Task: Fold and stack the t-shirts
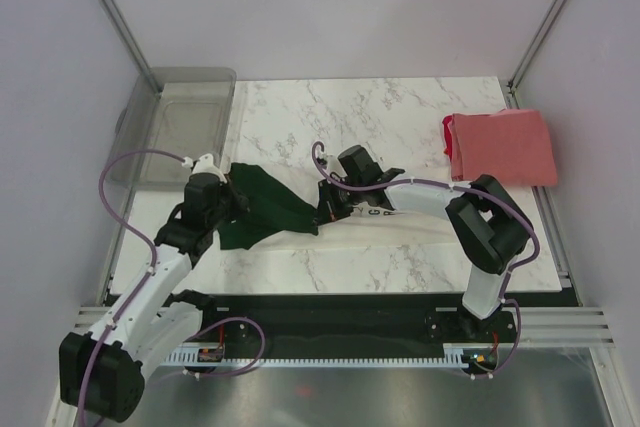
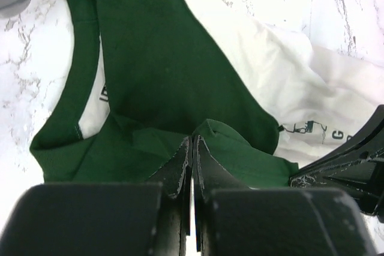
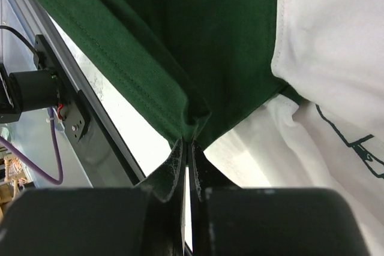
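The cream-white t-shirt with dark green sleeves (image 1: pixel 268 203) lies crumpled mid-table, its white body (image 1: pixel 405 224) stretching right under my right arm. My left gripper (image 1: pixel 226 209) is shut on a fold of green sleeve cloth (image 2: pixel 193 140). My right gripper (image 1: pixel 330 209) is shut on a green hem (image 3: pixel 188 142), with the white body and black lettering beside it (image 3: pixel 336 46). The right gripper also shows in the left wrist view (image 2: pixel 354 160). The coral-red t-shirt (image 1: pixel 502 147) lies folded at the back right, apart from both grippers.
A clear grey plastic bin (image 1: pixel 180 127) stands on the marble board's back left corner. The marble board (image 1: pixel 380 107) ends at a black rail (image 1: pixel 330 312) near the arm bases. Frame posts rise at both back corners.
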Robot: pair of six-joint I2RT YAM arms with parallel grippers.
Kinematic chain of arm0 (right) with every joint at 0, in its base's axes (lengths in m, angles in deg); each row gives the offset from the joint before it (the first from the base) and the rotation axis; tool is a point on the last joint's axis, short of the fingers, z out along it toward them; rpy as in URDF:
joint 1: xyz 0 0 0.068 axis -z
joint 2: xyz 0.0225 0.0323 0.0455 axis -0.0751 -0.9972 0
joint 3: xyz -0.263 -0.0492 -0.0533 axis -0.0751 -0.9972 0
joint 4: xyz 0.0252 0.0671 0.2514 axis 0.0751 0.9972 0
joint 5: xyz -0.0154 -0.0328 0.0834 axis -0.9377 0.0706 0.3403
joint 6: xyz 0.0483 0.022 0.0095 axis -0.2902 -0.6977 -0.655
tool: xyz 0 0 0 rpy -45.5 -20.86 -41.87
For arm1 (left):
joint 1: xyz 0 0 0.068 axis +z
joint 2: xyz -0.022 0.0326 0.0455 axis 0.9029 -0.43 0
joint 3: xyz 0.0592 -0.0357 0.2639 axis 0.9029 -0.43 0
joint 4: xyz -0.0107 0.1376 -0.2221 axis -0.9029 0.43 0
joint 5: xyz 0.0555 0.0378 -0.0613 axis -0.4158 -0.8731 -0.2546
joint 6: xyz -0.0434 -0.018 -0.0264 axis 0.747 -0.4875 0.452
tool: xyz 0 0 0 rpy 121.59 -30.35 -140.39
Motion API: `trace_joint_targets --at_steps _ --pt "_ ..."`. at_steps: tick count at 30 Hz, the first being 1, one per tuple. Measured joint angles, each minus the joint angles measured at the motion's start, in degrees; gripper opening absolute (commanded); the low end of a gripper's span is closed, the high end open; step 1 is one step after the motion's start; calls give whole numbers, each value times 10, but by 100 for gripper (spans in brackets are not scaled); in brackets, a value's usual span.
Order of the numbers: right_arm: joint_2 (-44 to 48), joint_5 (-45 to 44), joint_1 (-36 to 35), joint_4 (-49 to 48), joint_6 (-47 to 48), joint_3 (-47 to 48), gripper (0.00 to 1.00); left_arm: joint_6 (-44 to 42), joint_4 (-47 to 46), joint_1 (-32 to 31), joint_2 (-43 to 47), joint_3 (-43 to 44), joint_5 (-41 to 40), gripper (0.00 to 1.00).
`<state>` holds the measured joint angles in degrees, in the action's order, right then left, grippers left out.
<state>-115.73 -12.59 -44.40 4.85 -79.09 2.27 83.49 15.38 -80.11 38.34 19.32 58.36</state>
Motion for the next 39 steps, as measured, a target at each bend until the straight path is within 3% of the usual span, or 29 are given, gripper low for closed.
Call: trace_joint_targets --at_steps 23,31,33,35,36,37,39 --pt "-3 -4 -8 -3 2 -11 11 111 167 -3 138 -37 31 2" --pt "-12 0 -12 -4 5 -12 18 176 222 -6 209 -40 49 2" --pt "-12 3 -13 -5 5 -13 25 189 227 -7 218 -44 58 6" --pt "-12 9 -16 -7 8 -18 36 199 232 -10 219 -50 68 16" --pt "-12 12 -17 -7 10 -22 38 203 235 -12 219 -53 73 22" --pt "-12 17 -18 -8 13 -27 40 207 240 -17 220 -55 76 37" --pt "-9 23 -19 -9 18 -38 45 211 245 -30 227 -55 82 49"
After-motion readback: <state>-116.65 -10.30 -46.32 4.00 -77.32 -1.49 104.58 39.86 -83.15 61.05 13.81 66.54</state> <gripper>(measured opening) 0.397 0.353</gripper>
